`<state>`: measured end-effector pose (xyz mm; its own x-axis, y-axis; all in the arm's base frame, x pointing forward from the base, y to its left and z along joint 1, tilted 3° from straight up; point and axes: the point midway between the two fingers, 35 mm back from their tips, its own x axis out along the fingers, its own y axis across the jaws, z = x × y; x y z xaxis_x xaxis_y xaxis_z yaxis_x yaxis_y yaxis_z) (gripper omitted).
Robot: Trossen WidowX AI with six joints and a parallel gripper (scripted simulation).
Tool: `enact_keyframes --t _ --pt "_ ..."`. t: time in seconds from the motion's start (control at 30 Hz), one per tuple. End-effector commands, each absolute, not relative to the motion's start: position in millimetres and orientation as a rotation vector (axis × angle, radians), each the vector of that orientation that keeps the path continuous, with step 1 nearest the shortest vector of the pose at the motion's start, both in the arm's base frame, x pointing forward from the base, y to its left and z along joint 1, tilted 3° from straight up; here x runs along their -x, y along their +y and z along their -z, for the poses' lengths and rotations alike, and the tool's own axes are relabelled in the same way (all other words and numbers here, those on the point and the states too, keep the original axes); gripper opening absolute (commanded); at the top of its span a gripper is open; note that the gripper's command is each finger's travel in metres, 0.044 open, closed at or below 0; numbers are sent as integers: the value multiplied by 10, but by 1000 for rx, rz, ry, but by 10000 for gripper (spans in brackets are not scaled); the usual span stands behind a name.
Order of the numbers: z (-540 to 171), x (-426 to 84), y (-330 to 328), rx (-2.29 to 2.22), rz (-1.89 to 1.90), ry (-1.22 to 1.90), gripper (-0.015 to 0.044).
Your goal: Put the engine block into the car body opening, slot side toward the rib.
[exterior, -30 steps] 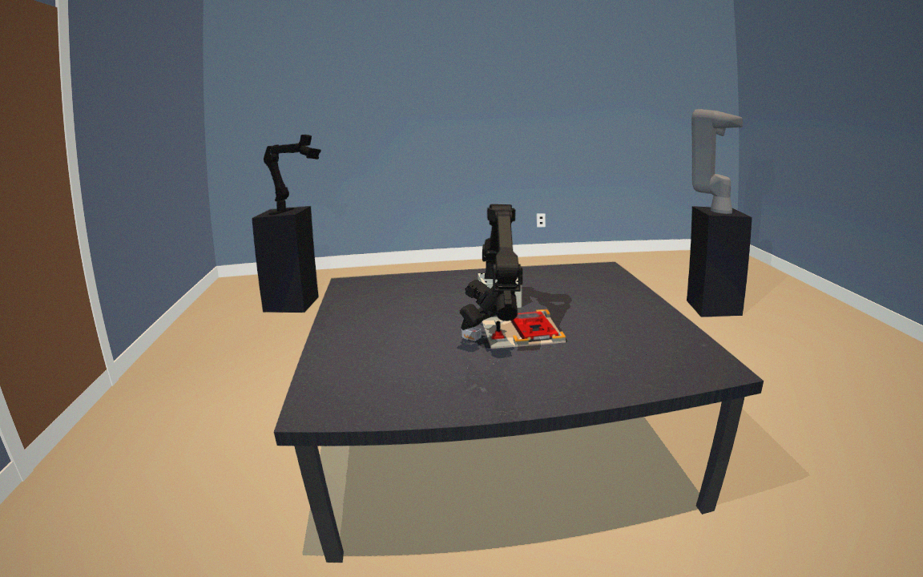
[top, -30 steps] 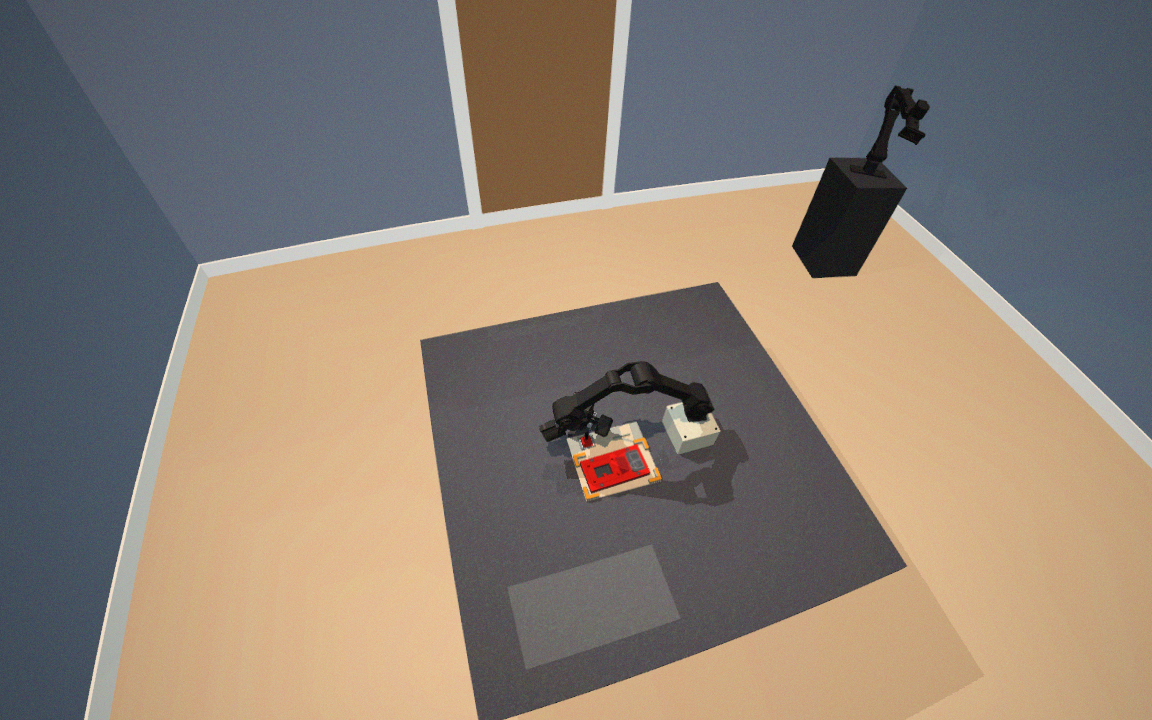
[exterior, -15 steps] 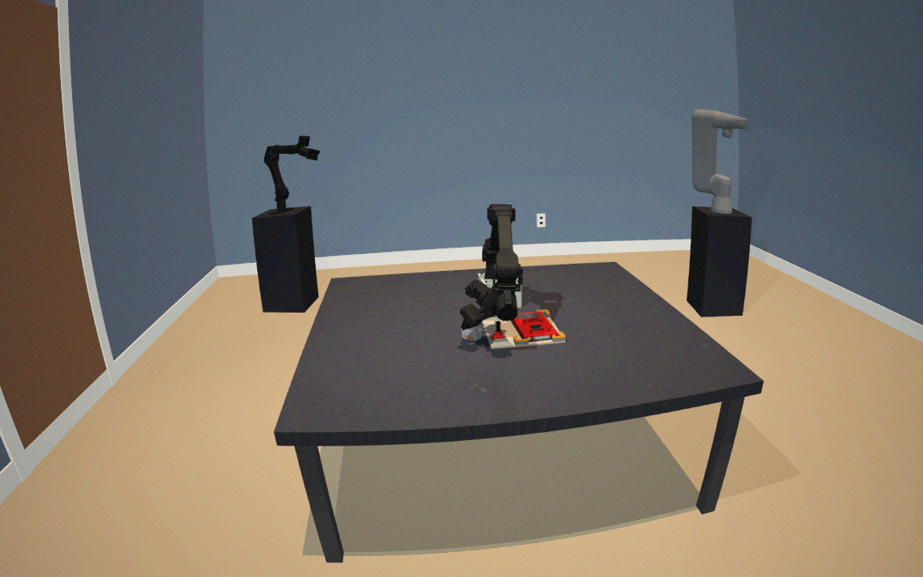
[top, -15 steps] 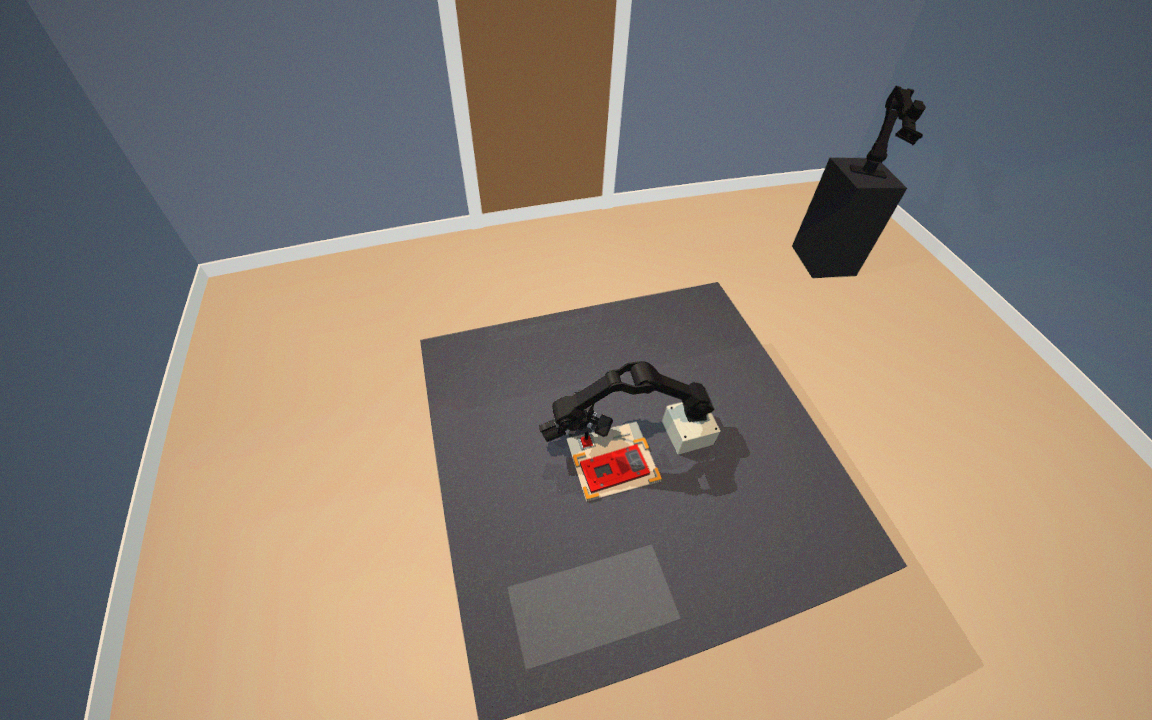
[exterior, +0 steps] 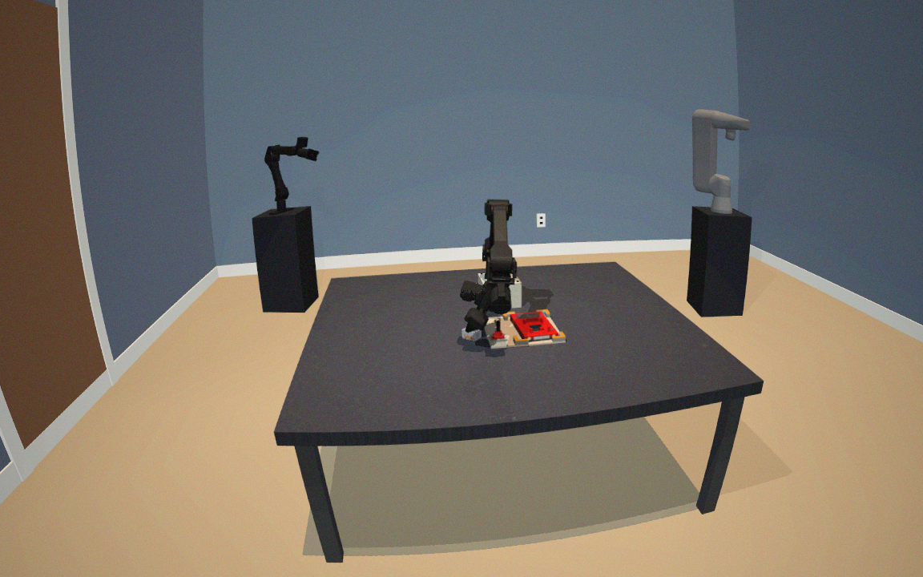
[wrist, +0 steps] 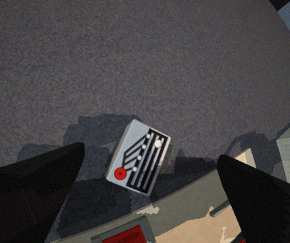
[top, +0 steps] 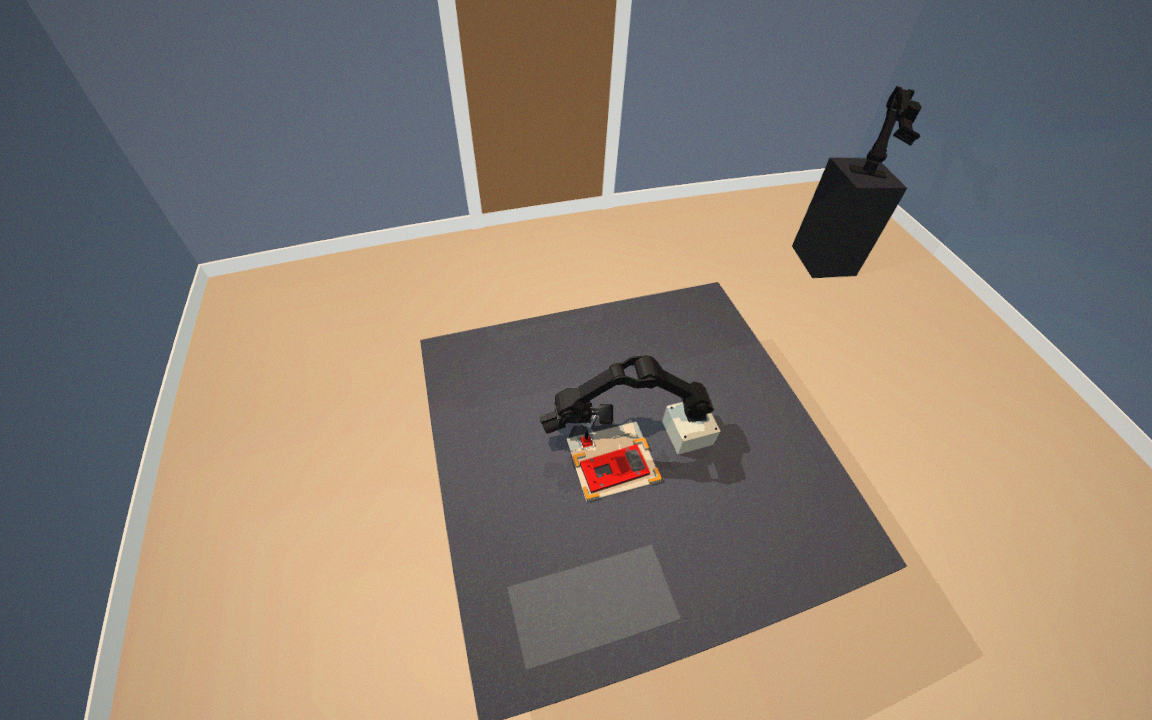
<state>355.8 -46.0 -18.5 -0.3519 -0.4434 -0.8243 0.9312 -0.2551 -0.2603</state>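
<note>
The grey engine block [wrist: 138,156] [exterior: 470,334] stands on the dark table beside the tray, its top face with black and white stripes and a red round cap showing in the wrist view. My gripper [wrist: 153,156] is open, with one finger on each side of the block and a wide gap to both. Nothing is held. The red car body [top: 607,481] [exterior: 522,324] lies in the pale tray, and its opening [top: 603,470] shows as a dark rectangle. The rib cannot be made out. How high the fingertips are above the table is hard to tell.
The pale tray [wrist: 185,206] has orange corner pieces around the car body. A small red piece with a black stick [top: 586,440] [exterior: 498,335] stands at the tray's edge near the block. The arm's white base box [top: 692,431] stands beside the tray.
</note>
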Motion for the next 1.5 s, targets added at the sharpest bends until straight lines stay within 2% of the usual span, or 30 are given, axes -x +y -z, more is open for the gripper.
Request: enact_keyframes --t 0.0,0.73,1.47 --pt "169 -3546 -470 -732 1688 1062 440" --pt "50 -3514 -525 -423 1059 1554 440" --pt "-82 -3489 -579 -48 325 1737 440"
